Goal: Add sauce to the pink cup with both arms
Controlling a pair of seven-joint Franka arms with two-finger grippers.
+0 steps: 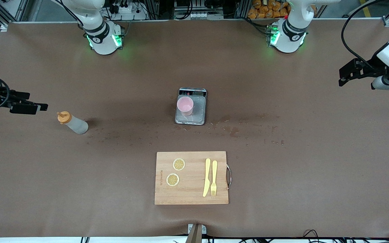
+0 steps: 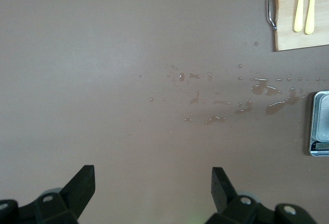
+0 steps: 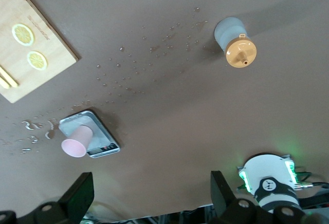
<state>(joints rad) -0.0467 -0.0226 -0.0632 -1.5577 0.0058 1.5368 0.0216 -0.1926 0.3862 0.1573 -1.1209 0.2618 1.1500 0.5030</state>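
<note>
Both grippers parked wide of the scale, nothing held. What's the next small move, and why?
Probably bring the right gripper, open and empty, down around the sauce bottle. The bottle stands upright and ungrasped just beside it at the right arm's end of the table, while the pink cup already sits on the scale. The left gripper waits open.

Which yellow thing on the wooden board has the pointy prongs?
The fork. It lies beside the knife on the board, toward the handle end, and its end nearer the front camera splits into prongs; the knife has a plain blade.
</note>
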